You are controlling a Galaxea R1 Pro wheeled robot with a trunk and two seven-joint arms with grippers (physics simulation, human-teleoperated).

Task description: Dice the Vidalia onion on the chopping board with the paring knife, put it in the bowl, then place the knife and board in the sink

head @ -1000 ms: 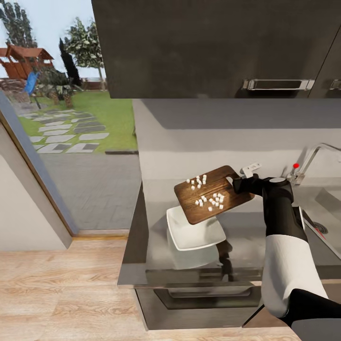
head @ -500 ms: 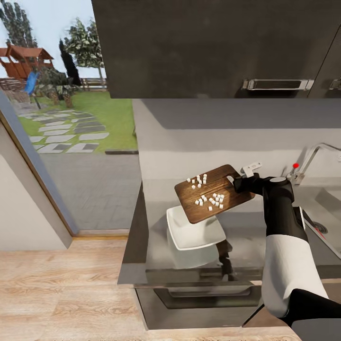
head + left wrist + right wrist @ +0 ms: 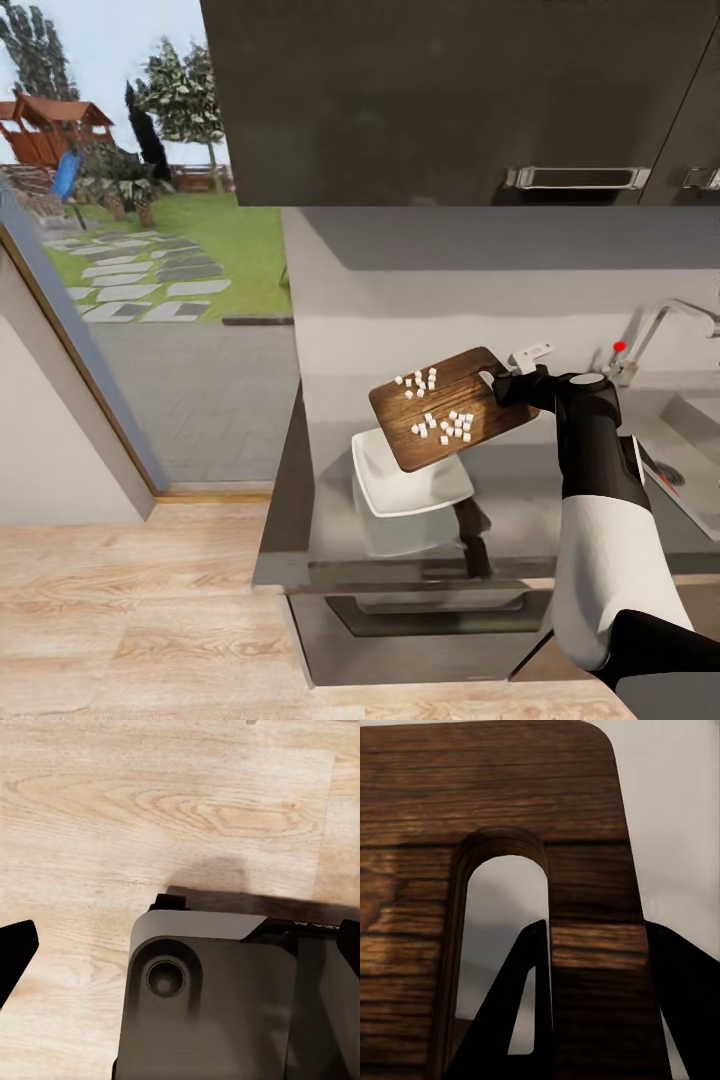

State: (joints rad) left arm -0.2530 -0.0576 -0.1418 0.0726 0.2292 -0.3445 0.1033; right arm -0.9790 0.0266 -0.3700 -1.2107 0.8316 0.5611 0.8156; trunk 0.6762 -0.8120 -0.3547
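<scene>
Over the glossy dark grey countertop (image 3: 520,505), the right gripper (image 3: 507,385) clamps the dark brown wooden chopping board (image 3: 452,408), tilted above the white square bowl (image 3: 405,480) with white onion dice (image 3: 443,424) aboard; steeper tipping should slide them in.

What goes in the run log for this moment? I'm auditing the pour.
right gripper: shut on chopping board | board tilted above bowl | diced onion on board

Dark upper cabinets (image 3: 450,100) with a steel handle (image 3: 575,178) are hanging over a pale grey wall (image 3: 450,300), a light wooden floor (image 3: 130,620) is spreading below, and a window (image 3: 130,230) is showing grass, stepping stones, trees and a red playhouse (image 3: 45,128).
</scene>
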